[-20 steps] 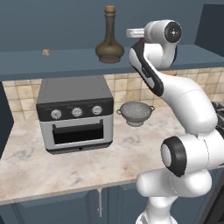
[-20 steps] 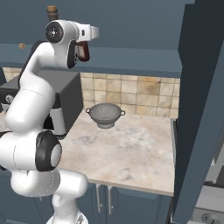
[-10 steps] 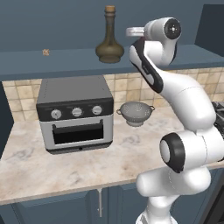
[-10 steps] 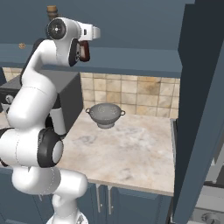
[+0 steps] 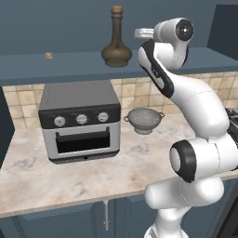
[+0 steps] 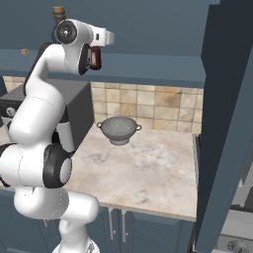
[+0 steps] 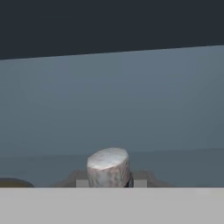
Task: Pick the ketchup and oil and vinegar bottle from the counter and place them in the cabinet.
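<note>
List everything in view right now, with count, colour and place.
oil and vinegar bottle: 1, olive-brown with tan cork, upright on the cabinet shelf
ketchup: 1, dark red-brown, pale cap, held at the cabinet recess
small object: 1, tan, on the shelf far left; too small to identify
toaster oven: 1, grey with dark top, on the counter left
colander: 1, metal grey, on the counter by the backsplash
counter: 1, beige marbled
cabinet: 1, dark blue-grey, above the counter
gripper: 1, dark fingers, shut on the ketchup
</note>
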Motion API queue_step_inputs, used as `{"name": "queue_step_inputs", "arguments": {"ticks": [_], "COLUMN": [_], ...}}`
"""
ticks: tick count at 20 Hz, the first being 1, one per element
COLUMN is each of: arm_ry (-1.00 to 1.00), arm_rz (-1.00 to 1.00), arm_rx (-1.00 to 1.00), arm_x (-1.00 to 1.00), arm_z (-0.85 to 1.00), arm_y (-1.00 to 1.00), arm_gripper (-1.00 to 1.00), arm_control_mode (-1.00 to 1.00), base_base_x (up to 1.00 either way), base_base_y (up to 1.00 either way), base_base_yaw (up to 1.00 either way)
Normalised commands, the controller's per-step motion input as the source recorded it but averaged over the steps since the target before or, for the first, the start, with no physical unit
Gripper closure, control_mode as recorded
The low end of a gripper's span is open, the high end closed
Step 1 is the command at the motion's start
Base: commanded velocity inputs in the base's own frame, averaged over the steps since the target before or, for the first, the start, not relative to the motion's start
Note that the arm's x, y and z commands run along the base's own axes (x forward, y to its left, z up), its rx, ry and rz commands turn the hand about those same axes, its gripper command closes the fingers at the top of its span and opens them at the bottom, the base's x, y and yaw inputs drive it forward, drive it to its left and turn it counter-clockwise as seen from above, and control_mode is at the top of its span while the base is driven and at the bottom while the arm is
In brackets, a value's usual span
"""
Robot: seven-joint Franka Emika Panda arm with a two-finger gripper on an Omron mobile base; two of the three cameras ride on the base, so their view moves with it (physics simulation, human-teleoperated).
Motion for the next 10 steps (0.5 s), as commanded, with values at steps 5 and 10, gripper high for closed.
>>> {"name": "queue_step_inputs", "arguments": {"ticks": [5, 10], "arm_ry": [0.0, 0.0], "arm_rz": [0.0, 0.0], "arm_rx": [0.0, 0.0], "arm_x": [0.18, 0.25], "arm_z": [-0.01, -0.05], "arm_y": [0.09, 0.06], "arm_gripper": [1.0, 1.0], "arm_control_mode": [-1.0, -1.0], "base_base_x": [0.0, 0.0], "base_base_y": [0.0, 0.0], "base_base_yaw": [0.0, 0.0]}}
